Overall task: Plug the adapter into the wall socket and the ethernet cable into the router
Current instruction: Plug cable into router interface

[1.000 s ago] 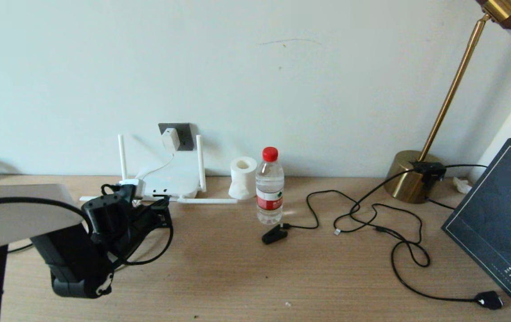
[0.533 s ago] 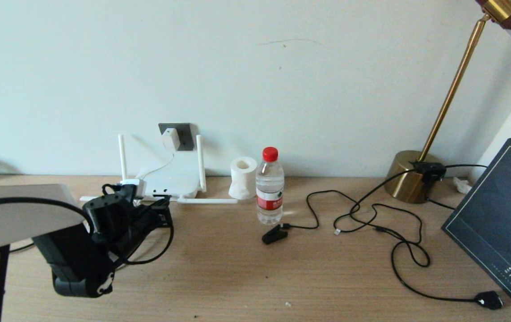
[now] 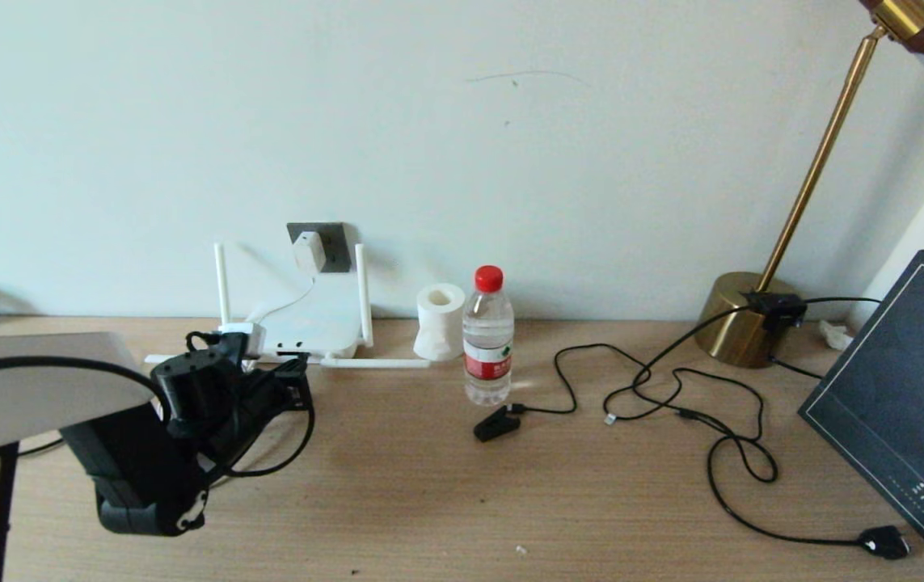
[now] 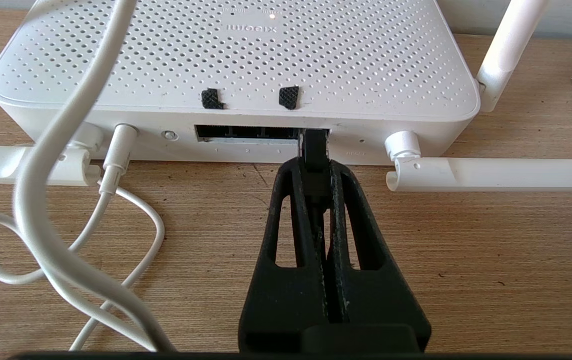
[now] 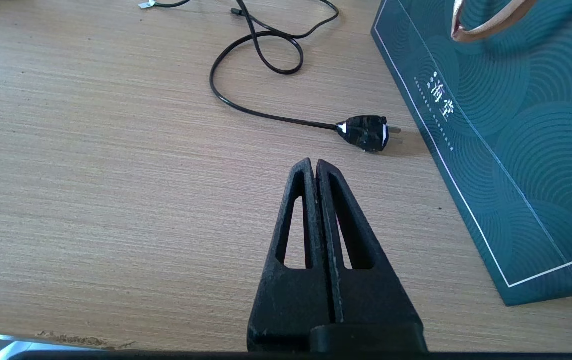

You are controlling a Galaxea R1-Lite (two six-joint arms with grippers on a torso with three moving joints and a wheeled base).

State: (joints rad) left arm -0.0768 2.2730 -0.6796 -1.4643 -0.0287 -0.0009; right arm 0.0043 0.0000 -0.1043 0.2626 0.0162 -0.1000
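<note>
While the left gripper is clamped narrowly on the black connector end of the thick black ethernet cable, that connector sits at the mouth of the dark port slot on the front edge of the flat white perforated router. Whether it is fully seated cannot be told. The small white cube-shaped adapter is already in the dark grey square wall socket, with its thin white cord running down to the router's left-hand port. The step in hand is therefore judged to be the cable insertion, the last part of the task.

The next move calls for a straight push along the port axis until the latch engages, then release and a level withdrawal, clear of the slim white stick antenna lying just beside the gripper.

The router stands at the back edge of the light wood-grain surface, towards its left corner, against a plain pale wall. The right gripper hangs parked, closed on nothing, over the front right area near a thin black cord with a black plug and a dark teal patterned bag.
</note>
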